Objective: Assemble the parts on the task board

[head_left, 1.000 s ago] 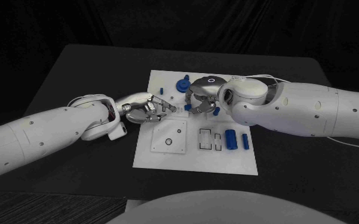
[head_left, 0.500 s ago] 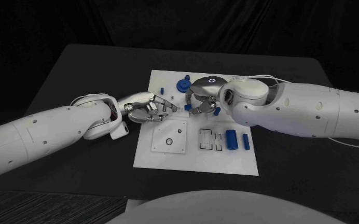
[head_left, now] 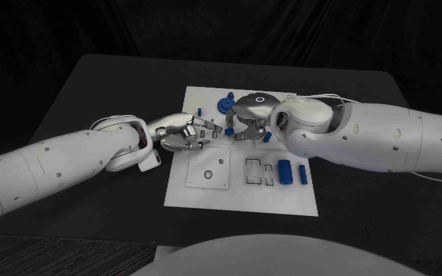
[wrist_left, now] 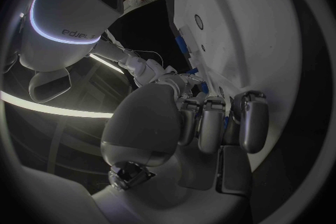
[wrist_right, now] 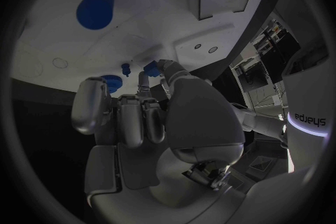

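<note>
One white task board (head_left: 239, 193), two silver hands, left hand (head_left: 184, 134), right hand (head_left: 248, 119), at least six blue parts (head_left: 285, 171)

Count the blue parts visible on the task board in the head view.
7: a gear, a peg beside it, a small pin left of the gear, a cylinder, a slim pin, and two small pieces by the right hand. The hands may hide more.
</note>
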Robot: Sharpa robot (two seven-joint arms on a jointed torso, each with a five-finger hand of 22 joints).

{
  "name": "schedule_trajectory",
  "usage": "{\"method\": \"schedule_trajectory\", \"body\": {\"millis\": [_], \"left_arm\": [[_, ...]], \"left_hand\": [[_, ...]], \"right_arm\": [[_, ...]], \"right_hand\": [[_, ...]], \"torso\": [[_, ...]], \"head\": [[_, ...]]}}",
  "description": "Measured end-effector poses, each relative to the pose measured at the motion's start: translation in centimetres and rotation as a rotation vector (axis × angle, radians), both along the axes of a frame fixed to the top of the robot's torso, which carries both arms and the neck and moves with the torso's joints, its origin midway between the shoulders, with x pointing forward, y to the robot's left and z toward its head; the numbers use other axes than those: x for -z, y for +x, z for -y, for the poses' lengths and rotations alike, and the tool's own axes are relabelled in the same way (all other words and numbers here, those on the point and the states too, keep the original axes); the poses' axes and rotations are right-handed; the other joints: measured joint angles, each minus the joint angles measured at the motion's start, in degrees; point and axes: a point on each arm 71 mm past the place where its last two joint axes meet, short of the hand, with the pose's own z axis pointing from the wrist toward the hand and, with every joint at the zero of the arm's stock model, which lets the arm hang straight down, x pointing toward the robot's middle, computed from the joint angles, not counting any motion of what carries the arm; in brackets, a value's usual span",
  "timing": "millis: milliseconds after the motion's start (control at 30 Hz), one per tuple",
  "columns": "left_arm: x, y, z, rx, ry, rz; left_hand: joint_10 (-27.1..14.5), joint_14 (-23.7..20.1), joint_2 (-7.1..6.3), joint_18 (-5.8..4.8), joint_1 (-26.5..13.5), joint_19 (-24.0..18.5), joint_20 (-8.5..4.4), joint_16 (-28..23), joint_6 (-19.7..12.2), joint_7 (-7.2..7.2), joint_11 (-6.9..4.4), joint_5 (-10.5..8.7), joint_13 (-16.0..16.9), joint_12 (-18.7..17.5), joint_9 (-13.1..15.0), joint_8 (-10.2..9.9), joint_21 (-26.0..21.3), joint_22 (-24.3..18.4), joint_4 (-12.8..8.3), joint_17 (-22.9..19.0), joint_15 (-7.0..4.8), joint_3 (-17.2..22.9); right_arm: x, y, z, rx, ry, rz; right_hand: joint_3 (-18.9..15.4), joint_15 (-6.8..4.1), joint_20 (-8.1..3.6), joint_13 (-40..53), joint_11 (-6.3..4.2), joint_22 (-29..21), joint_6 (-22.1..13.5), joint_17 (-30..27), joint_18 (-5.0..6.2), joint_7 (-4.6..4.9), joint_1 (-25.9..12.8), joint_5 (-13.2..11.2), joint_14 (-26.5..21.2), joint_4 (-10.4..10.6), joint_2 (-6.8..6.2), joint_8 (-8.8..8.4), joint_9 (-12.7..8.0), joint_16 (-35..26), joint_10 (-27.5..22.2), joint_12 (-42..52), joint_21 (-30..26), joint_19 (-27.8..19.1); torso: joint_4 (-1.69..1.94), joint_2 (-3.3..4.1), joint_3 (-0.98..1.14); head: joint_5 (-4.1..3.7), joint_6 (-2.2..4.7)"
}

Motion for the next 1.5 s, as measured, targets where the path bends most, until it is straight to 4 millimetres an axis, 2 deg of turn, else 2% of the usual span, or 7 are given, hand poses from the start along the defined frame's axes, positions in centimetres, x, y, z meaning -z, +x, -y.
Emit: {"method": "schedule_trajectory", "body": {"millis": [700, 1333, 1500], "left_arm": [[0.18, 0.08, 0.71, 0.015, 0.001, -0.009], [0.38, 0.16, 0.41, 0.011, 0.018, -0.025], [0.40, 0.13, 0.44, 0.012, 0.019, -0.027]], "left_hand": [[0.21, 0.00, 0.00, -0.03, 0.00, -0.21, -0.21, 0.00, -0.59, -0.19, -0.21, 0.00, 0.00, 0.00, 0.01, 0.00, 0.00, 0.00, 0.00, -0.01, 0.00, -0.01], [0.01, 0.21, 0.00, -0.02, 0.00, -0.62, -0.20, 0.00, -0.59, -0.19, -0.40, 0.00, 0.00, 0.00, -0.02, 0.00, -0.22, 0.05, -0.16, -0.02, -0.21, 0.16], [0.01, 0.21, 0.24, -0.03, -0.24, -0.61, -0.20, 0.00, -0.36, 0.03, -0.40, 0.00, 0.00, 0.00, -0.02, 0.00, -0.22, 0.04, -0.16, -0.02, -0.21, 0.16]], "right_arm": [[-0.15, -0.10, -0.63, -0.016, 0.007, 0.017], [-0.32, -0.19, -0.80, -0.025, 0.025, 0.029], [-0.37, -0.28, -0.94, -0.032, 0.030, 0.032]], "right_hand": [[0.16, 0.00, 0.00, -0.01, 0.00, 0.02, 0.00, 0.00, 0.00, 0.00, 0.00, -0.01, 0.00, 0.16, 0.00, 0.00, 0.04, -0.21, 0.00, 0.00, 0.00, 0.00], [0.15, 0.00, 0.00, -0.01, 0.00, 0.03, 0.20, 0.00, 0.00, 0.21, 0.00, -0.02, 0.00, 0.16, 0.00, 0.00, 0.02, -0.44, 0.00, 0.00, -0.29, 0.00], [0.15, 0.00, 0.00, -0.02, 0.00, 0.03, 0.20, 0.00, 0.00, 0.21, 0.00, -0.02, 0.00, 0.16, 0.00, 0.00, 0.02, -0.44, 0.00, 0.00, -0.29, 0.00]], "torso": [[0.01, -0.04, -0.02], [0.03, 0.01, -0.03], [0.03, 0.00, -0.03]], "head": [[-0.06, 0.00], [0.18, 0.00], [0.01, 0.00]]}}
